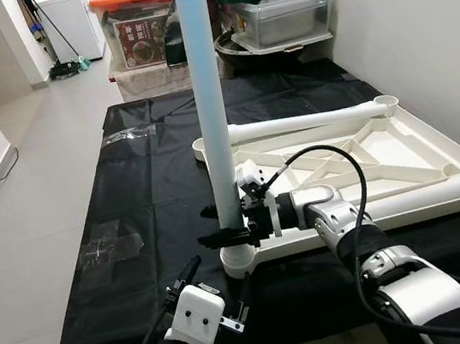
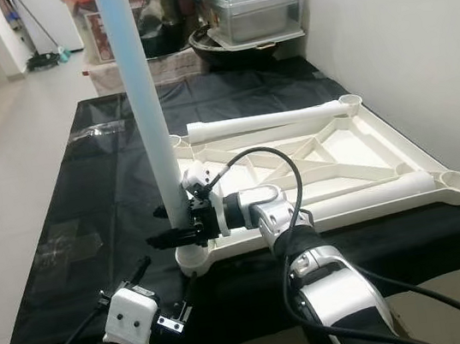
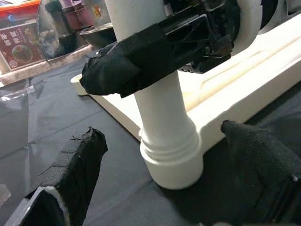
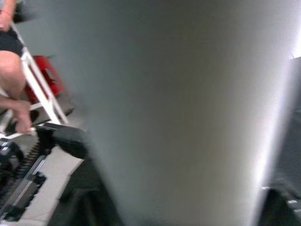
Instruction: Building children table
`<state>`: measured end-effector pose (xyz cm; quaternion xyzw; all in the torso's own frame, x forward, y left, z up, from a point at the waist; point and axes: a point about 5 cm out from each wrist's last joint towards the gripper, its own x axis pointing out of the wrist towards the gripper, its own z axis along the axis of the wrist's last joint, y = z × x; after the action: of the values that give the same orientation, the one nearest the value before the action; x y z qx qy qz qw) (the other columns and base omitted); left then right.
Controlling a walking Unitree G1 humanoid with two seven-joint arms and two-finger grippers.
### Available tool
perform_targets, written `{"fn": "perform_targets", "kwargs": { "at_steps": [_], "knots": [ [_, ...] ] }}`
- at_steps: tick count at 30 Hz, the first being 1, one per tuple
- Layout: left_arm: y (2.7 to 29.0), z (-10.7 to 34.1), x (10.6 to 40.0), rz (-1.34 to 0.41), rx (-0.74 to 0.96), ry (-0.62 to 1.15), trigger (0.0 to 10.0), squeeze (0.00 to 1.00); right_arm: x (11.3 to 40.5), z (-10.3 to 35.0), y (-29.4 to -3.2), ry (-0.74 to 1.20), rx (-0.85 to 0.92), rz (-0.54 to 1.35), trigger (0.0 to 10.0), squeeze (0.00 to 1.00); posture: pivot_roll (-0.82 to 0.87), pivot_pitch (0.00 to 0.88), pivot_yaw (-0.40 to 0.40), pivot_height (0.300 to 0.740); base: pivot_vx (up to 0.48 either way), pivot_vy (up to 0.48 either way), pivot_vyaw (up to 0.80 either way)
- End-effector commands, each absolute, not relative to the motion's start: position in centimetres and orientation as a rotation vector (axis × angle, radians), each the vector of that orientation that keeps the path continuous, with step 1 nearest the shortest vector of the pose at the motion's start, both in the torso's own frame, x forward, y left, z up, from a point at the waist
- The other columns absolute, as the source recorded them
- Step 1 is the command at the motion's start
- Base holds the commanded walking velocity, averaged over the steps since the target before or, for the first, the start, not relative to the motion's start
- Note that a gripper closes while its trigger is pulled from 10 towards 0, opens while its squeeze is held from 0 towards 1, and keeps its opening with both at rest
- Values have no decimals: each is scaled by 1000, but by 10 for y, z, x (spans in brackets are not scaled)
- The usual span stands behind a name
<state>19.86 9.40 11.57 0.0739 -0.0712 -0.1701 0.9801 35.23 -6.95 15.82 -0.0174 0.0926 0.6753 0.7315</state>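
**Item: white table leg, standing in corner socket of upturned tabletop**

Landmark: the upturned tabletop (image 1: 416, 144), lying underside-up on a black sheet (image 1: 131, 204).

- Upright leg (image 1: 208, 97): seated in the tabletop's near-left corner socket (image 1: 241, 259). Long axis vertical, free end pointing straight up, foot end down in the socket.
- Right gripper (image 1: 225, 225): clamped on the upright leg just above the socket, fingers on either side of the tube.
- Left gripper (image 3: 160, 179): fingers spread apart, holding nothing, just short of the socket on the tabletop's near side.
- Spare legs: one (image 1: 305, 123) lies along the tabletop's far edge, another (image 1: 441, 191) along its near edge, both long axes running across.

Risks, judged: if the leg is not fully home, letting go could let it lean or topple. A sideways push from the clamp could cock it in the socket or slide the tabletop on the sheet.
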Motion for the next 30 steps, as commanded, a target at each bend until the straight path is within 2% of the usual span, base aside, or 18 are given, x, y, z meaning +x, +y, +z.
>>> {"fn": "perform_targets", "kwargs": {
  "at_steps": [1, 8, 9, 11, 12, 13, 14, 15, 17, 18, 19, 20, 21, 22, 23, 24, 25, 30],
  "knots": [
    [94, 112, 197, -345, 154, -123, 10000, 0, 349, 157, -60, 221, -32, 1542, 0, 0, 11, 0, -9, 740, 0, 0, 0],
    [94, 111, 198, -346, 154, -121, 10000, 0, 348, 150, -62, 200, -20, 1492, 0, 0, 11, 0, -9, 740, 0, 0, 0],
    [93, 111, 198, -346, 154, -121, 10000, 0, 352, 148, -63, 184, -11, 1405, 0, 0, 10, 0, -7, 740, 0, 0, 0],
    [93, 111, 198, -346, 154, -121, 10000, 0, 352, 148, -63, 184, -11, 1405, 0, 0, 10, 0, -7, 740, 0, 0, 0],
    [94, 111, 198, -344, 154, -120, 10000, 0, 369, 147, -68, 103, 6, 996, 0, 0, 9, 0, -7, 740, 0, 0, 0],
    [94, 111, 198, -344, 154, -120, 10000, 0, 369, 147, -68, 103, 6, 996, 0, 0, 9, 0, -7, 740, 0, 0, 0],
    [94, 111, 198, -344, 154, -120, 10000, 0, 376, 145, -75, 92, 18, 787, 0, 0, 4, 0, -4, 740, 0, 0, 0],
    [94, 111, 198, -344, 154, -120, 10000, 0, 376, 145, -75, 92, 18, 787, 0, 0, 4, 0, -4, 740, 0, 0, 0],
    [96, 111, 198, -345, 154, -118, 10000, 0, 382, 139, -91, 106, 37, 461, 0, 0, -13, 0, 3, 740, 0, 0, 0],
    [96, 111, 198, -345, 154, -118, 10000, 0, 382, 139, -91, 106, 37, 461, 0, 0, -13, 0, 3, 740, 0, 0, 0],
    [96, 111, 198, -347, 156, -118, 10000, 0, 381, 133, -100, 119, 46, 289, 0, 0, -20, 0, 7, 740, 0, 0, 0],
    [96, 111, 198, -347, 156, -118, 10000, 0, 381, 133, -100, 119, 46, 289, 0, 0, -20, 0, 7, 740, 0, 0, 0],
    [96, 111, 198, -350, 158, -116, 10000, 0, 376, 128, -106, 127, 59, 151, 0, 0, -20, 0, 7, 740, 0, 0, 0],
    [96, 111, 198, -350, 158, -116, 10000, 0, 376, 128, -106, 127, 59, 151, 0, 0, -20, 0, 7, 740, 0, 0, 0],
    [96, 110, 198, -352, 159, -115, 10000, 0, 370, 124, -109, 143, 86, 27, 0, 0, -20, 0, 7, 740, 0, 0, 0],
    [96, 110, 198, -352, 159, -115, 10000, 0, 370, 124, -109, 143, 86, 27, 0, 0, -20, 0, 7, 740, 0, 0, 0],
    [96, 110, 198, -351, 159, -115, 10000, 0, 362, 120, -107, 165, 133, -63, 0, 0, -15, 0, 4, 740, 0, 0, 0],
    [96, 110, 198, -350, 159, -115, 10000, 0, 356, 115, -103, 197, 173, -116, 0, 0, -11, 0, -1, 740, 0, 0, 0]
  ]
}}
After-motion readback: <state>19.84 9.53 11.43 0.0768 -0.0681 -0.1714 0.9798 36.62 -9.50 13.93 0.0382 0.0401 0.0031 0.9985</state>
